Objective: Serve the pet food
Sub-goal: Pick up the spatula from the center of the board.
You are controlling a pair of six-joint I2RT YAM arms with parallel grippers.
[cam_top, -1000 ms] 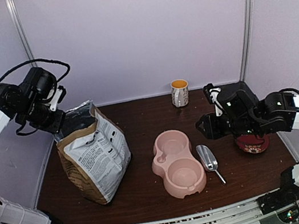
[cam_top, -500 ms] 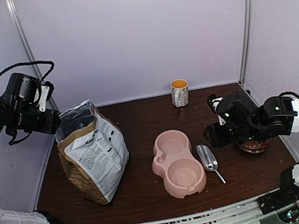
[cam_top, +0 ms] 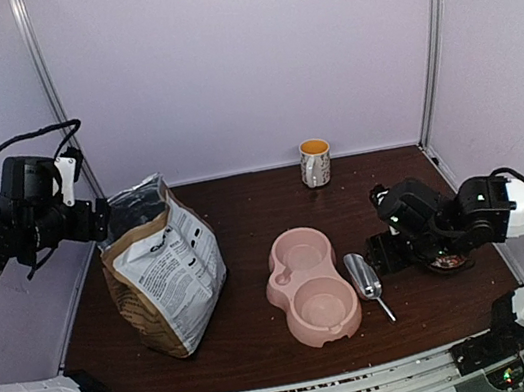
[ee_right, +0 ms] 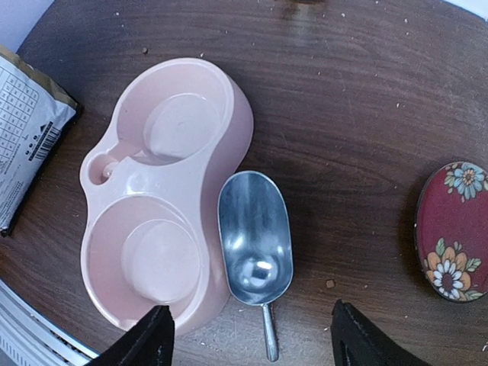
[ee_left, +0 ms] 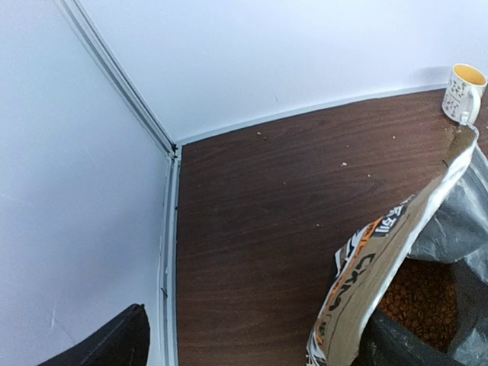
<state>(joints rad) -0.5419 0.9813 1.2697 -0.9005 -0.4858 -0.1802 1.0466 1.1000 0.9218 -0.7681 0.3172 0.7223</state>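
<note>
Overhead, pale walls close the table [cam_top: 245, 214] at the back and both sides. Bare wood lies between the bag [cam_top: 169, 273] at left and the pink bowl [cam_top: 308, 284] at centre, and more runs from the bowl up to the mug [cam_top: 315, 162] by the back wall. The left gripper [cam_top: 94, 223] hangs at the bag's upper left rim. The right gripper [cam_top: 379, 252] hovers just right of the scoop [cam_top: 364, 276], which lies close against the bowl's right side. The print on the bag's white label is too small to read. In the left wrist view the fingers [ee_left: 114, 343] are spread to the bottom corners and released, and the bag's lip rises unpinched at lower right. The kibble [ee_left: 415, 301] sits inside the bag there. The lip's orange and white lettering is too creased to read, and open wood stretches to the wall seam. In the right wrist view the spread, empty jaws straddle the scoop's handle at bottom. A floral disc [ee_right: 454, 229] lies at the right edge. The bag's corner, upper left, shows a fine-print chart, illegible.
</note>
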